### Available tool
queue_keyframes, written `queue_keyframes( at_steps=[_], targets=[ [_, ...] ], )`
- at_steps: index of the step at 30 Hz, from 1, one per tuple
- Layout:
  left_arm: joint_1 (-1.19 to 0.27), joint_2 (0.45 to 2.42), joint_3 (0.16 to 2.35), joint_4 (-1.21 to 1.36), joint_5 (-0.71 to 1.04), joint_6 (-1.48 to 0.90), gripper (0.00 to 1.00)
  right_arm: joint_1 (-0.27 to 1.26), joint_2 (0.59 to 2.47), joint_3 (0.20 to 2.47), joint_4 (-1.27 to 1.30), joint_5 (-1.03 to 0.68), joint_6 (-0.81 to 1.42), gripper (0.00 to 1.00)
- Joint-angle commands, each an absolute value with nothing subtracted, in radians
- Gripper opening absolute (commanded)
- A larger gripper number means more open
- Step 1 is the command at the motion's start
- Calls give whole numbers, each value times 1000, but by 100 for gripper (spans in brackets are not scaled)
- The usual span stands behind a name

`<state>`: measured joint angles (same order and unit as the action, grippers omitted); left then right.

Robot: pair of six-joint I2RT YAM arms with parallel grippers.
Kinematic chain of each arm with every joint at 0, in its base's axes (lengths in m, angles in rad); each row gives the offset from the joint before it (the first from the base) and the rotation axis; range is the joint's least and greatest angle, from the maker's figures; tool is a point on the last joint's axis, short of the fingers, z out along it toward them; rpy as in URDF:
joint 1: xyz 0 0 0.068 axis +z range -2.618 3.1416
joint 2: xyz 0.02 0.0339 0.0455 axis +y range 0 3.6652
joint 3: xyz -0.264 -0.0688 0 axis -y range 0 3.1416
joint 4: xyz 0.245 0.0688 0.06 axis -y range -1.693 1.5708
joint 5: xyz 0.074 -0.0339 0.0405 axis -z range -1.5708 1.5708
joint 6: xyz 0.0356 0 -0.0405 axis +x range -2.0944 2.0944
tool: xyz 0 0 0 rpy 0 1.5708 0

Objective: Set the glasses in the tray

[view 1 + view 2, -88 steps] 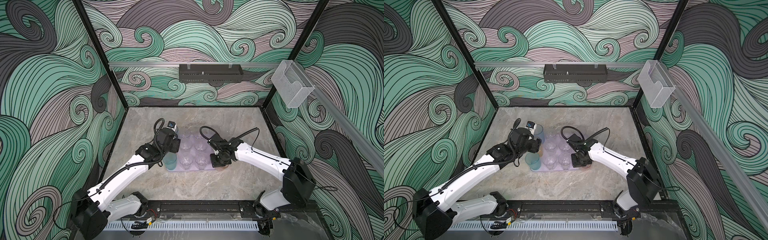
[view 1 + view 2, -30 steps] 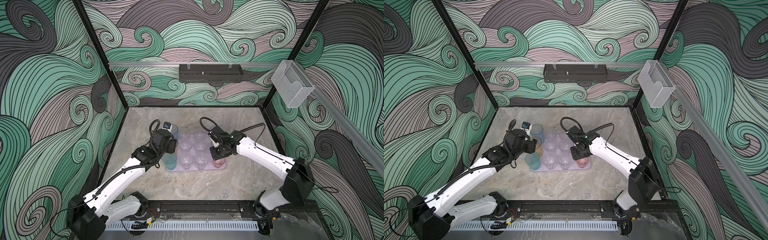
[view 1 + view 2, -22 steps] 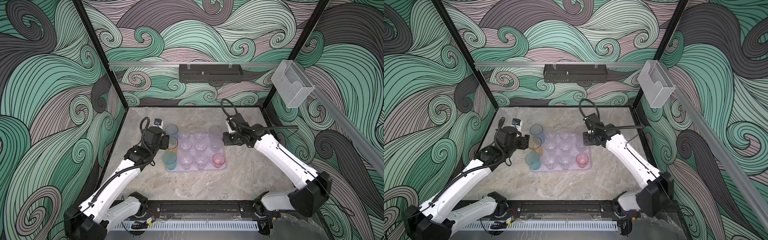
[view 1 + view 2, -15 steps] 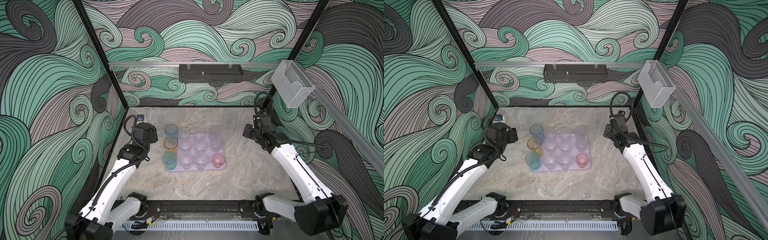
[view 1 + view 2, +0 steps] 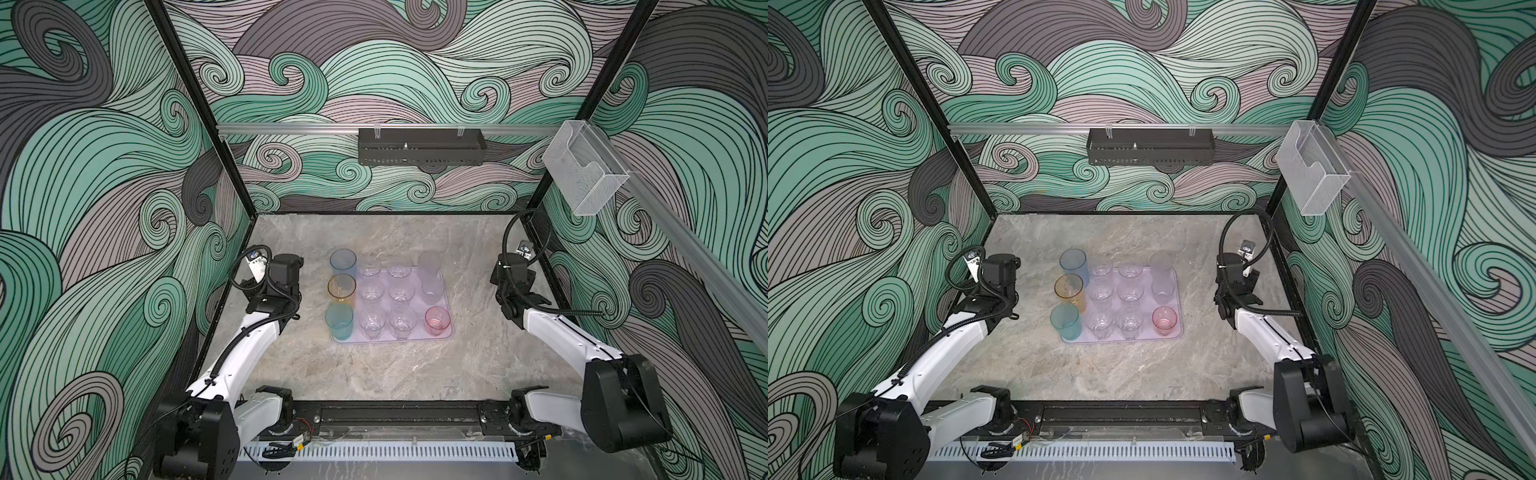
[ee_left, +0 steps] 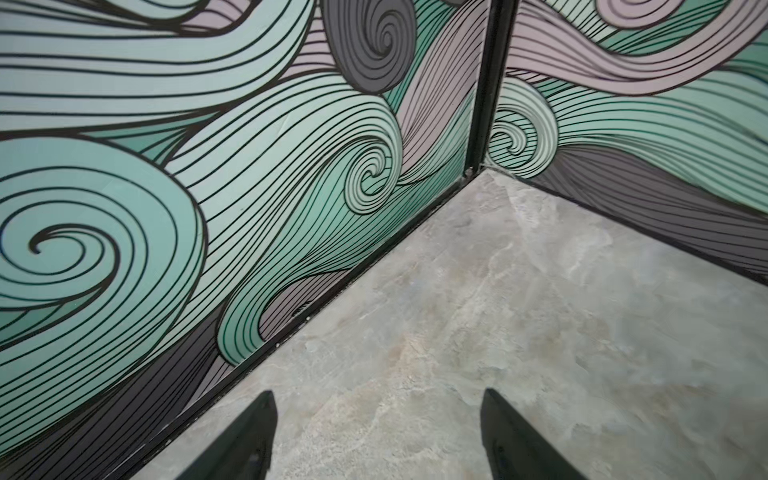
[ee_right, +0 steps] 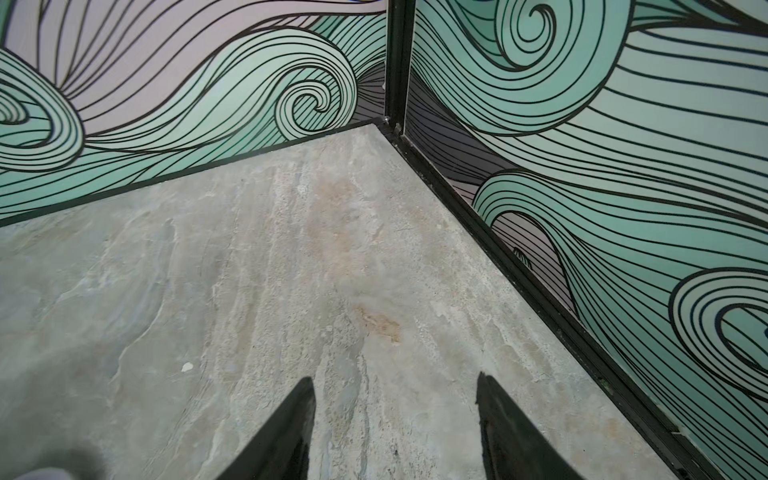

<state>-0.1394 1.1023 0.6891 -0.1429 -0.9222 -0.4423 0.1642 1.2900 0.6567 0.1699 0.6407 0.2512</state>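
In both top views the flat lavender rectangular plastic tray (image 5: 390, 340) (image 5: 1177, 291) lay mid-table on the grey stone-look tabletop (image 5: 374, 374). The translucent glasses (image 5: 401, 293) stood upright in rows on it, with a tall blue tumbler (image 5: 343, 262), an amber tumbler (image 5: 342, 287) and a teal tumbler (image 5: 339, 321) down its left side and a short pink cup (image 5: 437, 320) at the near right corner. The clear middle ones were too faint for me to count. Both arms sat well apart from the tray, one on each side, their wrist housings hiding the jaws from above. In the left wrist view, the left gripper (image 6: 377, 392) stood spread and empty over bare tabletop facing a wall corner, only its tips in frame, the tray outside that view. The right wrist view was similar: the right gripper (image 7: 395, 377) was parted, holding nothing.
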Motion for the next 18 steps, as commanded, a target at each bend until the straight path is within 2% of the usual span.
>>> queue_keyframes(
  at_steps=[1,10,18],
  targets=[
    [-140,1122,624,-30,-1032,-410,79,162,1318,624,296,695,204,62],
    [-144,1288,534,142,-1027,-347,79,156,1358,537,443,687,65,63],
    [-85,1351,498,395,-871,-273,79,148,1446,493,603,637,16,65]
  ],
)
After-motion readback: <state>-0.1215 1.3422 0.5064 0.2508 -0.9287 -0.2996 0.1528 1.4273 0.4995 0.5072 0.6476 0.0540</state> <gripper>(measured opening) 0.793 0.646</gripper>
